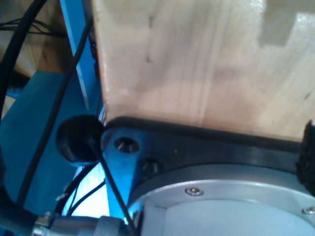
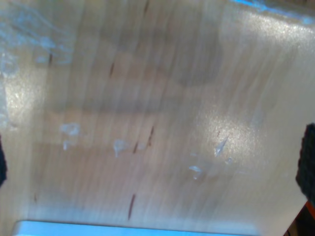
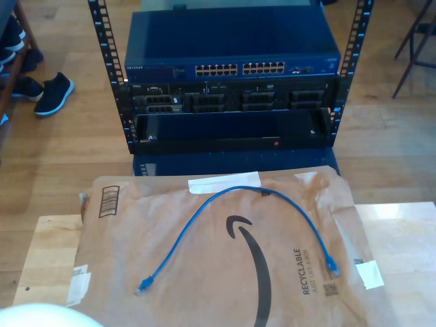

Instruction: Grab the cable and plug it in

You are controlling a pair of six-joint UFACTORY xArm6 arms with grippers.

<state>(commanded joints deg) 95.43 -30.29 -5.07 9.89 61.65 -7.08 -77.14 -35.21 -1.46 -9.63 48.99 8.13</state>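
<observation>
The cable (image 3: 245,189) lies free in a wide arch on a brown paper mailer (image 3: 136,231), which covers the wooden surface (image 3: 48,252). One plug (image 3: 143,286) is near, at the exterior view's left. The other plug (image 3: 332,267) is a little farther, at the exterior view's right.

The first danger, in my judgement, is the grasp. The cable is thin and flat on loose paper, so closing fingers may pinch the paper too, or push the cable aside. If I hold it far from a plug, the end will hang down and turn, and it will not meet a socket straight. Farther away, the ports (image 3: 238,69) of the network switch (image 3: 231,51) in the rack are small and close together. A tilted plug could hit the frame between them, or go in without latching.

Both arms are well apart from the cable. My second hand (image 2: 155,164) looks down on bare wood. Its dark fingertips (image 2: 307,162) stand wide apart with nothing between them. Of my first hand, one dark fingertip (image 1: 307,152) shows, beside what seems the arm's base plate (image 1: 206,147). That hand is almost fully open.
</observation>
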